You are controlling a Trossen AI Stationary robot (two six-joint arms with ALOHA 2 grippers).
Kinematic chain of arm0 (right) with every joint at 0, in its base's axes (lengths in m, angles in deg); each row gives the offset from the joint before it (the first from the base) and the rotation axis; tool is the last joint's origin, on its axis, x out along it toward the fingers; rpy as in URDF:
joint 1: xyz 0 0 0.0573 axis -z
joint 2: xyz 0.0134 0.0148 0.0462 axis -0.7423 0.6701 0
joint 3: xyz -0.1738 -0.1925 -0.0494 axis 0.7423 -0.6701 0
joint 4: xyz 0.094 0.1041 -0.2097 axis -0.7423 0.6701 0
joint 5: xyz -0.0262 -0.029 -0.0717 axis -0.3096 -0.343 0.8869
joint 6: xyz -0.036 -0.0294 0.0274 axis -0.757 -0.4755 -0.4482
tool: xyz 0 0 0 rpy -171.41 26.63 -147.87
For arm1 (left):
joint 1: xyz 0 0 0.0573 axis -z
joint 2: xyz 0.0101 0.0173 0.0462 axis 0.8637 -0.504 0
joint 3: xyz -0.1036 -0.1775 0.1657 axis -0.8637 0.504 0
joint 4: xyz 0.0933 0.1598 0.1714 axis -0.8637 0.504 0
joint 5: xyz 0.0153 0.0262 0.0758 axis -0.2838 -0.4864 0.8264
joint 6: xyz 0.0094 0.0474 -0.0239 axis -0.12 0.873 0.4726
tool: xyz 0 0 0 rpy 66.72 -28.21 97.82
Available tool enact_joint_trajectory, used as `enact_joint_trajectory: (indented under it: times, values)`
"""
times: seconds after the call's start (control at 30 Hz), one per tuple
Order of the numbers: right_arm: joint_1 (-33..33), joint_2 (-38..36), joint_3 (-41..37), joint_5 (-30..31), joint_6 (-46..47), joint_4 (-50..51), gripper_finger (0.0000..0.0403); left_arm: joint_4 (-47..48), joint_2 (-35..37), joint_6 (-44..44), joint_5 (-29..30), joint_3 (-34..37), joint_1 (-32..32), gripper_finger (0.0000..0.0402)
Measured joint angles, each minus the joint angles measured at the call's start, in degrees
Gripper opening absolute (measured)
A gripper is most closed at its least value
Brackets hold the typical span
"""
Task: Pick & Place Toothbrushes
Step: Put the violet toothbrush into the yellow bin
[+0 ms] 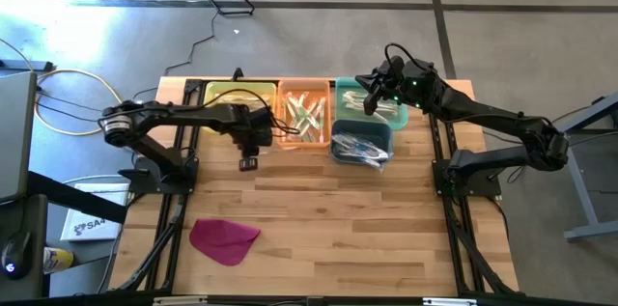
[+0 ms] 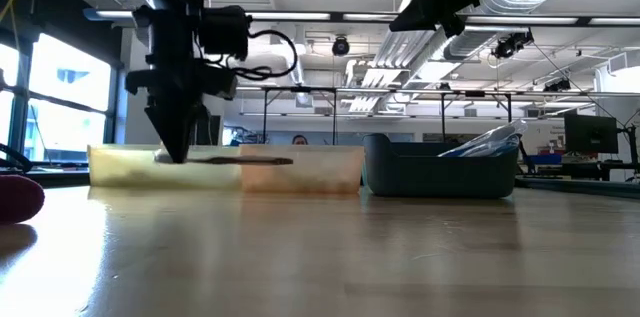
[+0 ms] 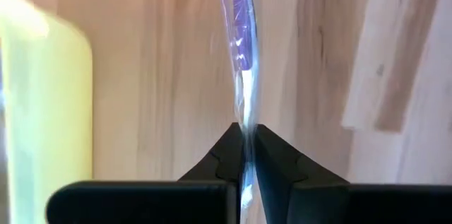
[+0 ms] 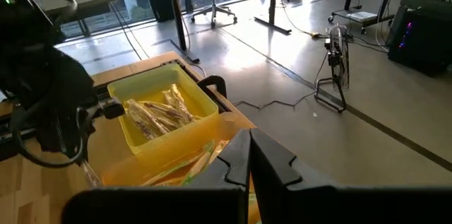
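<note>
While the wooden table carries 3 trays along its far edge, yellow tray, orange tray and green tray, a dark bin of wrapped toothbrushes sits just before the green one. More toothbrushes fill the trays. Low beside the yellow tray, the left gripper pinches 1 purple toothbrush above the tabletop. Raised above the green tray, the right gripper has its fingers pressed together, empty.
</note>
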Motion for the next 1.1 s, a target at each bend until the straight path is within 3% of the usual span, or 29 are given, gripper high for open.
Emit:
enact_joint_trajectory:
  times: [0.4,0.73,0.93,1.1]
  values:
    - [0.0,0.0,0.0,1.5,0.0,0.0,0.0002,15.0,9.7,-2.4,2.3,-7.7,0.0,0.0019]
    - [0.0,0.0,0.0,1.5,0.4,-0.1,0.0002,22.5,15.7,-3.5,14.1,-8.9,-0.7,0.0019]
    - [0.0,0.0,0.0,1.5,1.9,-0.1,0.0002,22.6,16.2,-7.0,16.1,-8.9,-8.5,0.0019]
    - [0.0,0.0,0.0,1.5,3.2,-0.1,0.0002,20.0,16.2,-1.7,15.8,-8.9,-17.0,0.0019]
